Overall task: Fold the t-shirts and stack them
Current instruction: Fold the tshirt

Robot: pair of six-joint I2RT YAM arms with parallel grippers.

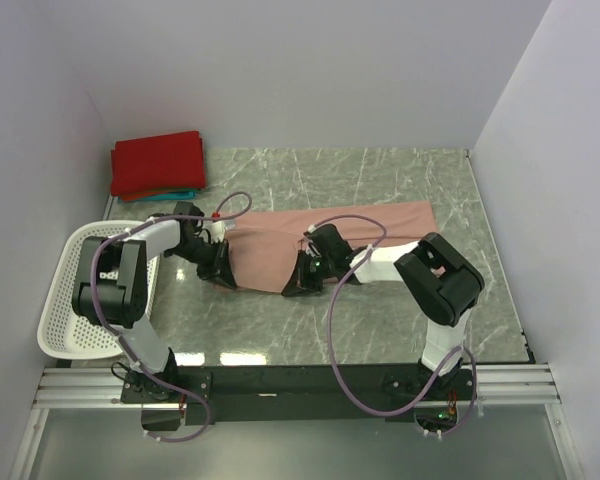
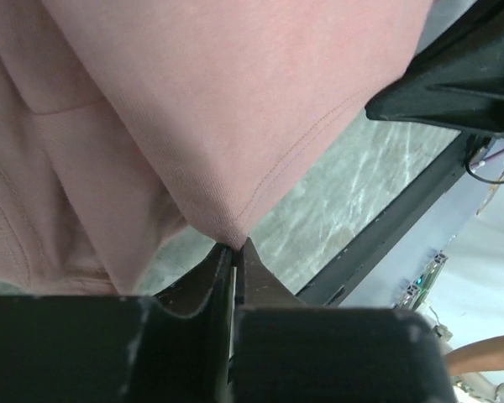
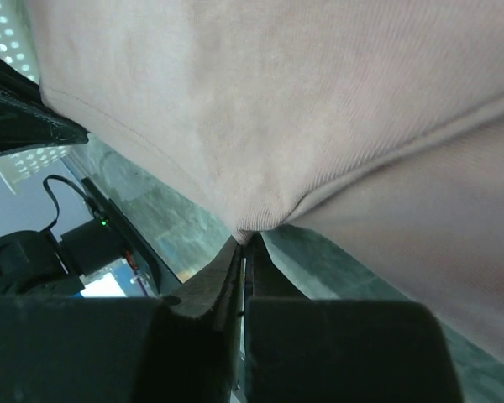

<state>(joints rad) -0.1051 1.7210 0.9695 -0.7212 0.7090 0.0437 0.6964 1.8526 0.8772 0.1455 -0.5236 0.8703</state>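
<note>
A dusty-pink t-shirt (image 1: pixel 365 225) lies as a long folded band across the middle of the marble table. My left gripper (image 1: pixel 223 277) is shut on its near left corner; the left wrist view shows the hemmed pink cloth (image 2: pixel 235 126) pinched at the gripper (image 2: pixel 235 245). My right gripper (image 1: pixel 298 288) is shut on the near edge further right, and the right wrist view shows the pink cloth (image 3: pixel 260 109) bunched into the gripper (image 3: pixel 245 239). A folded red t-shirt (image 1: pixel 158 162) lies on a teal t-shirt (image 1: pixel 176 194) at the back left.
A white perforated basket (image 1: pixel 68 318) stands at the table's left edge beside the left arm. Grey walls close in the table on the left, back and right. A black rail (image 1: pixel 300 382) runs along the near edge.
</note>
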